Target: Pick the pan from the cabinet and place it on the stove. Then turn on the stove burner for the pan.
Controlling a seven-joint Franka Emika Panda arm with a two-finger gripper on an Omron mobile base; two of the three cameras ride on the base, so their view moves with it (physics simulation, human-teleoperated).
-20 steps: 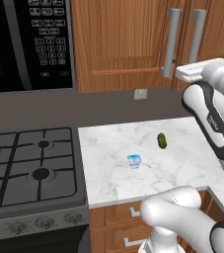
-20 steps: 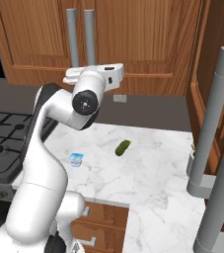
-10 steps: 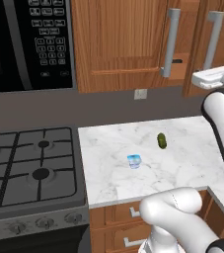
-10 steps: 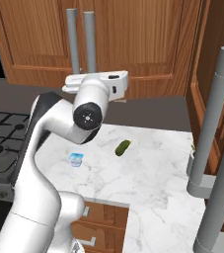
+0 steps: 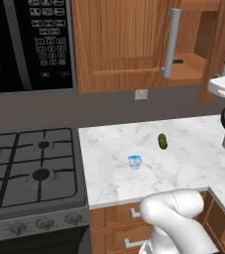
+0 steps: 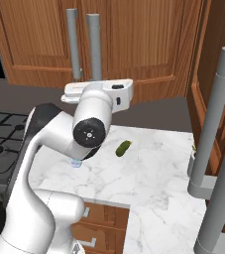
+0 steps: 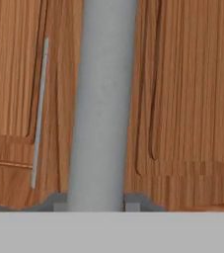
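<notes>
The gripper is clamped narrowly on the grey bar handle of the cabinet, whose right door stands swung out. Inside, on the shelf, the pan shows as a dark sliver. The stove sits left of the marble counter, where a pickle and a small blue cup lie mid-surface.

White marble counter, w/ green pickle, small blue cup near middle

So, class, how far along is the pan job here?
Done: cabinet door partly open. In hand: gripper shut on its bar handle. Left: lift out the pan, set it on the stove, which holds no pan yet, and light the burner.
</notes>
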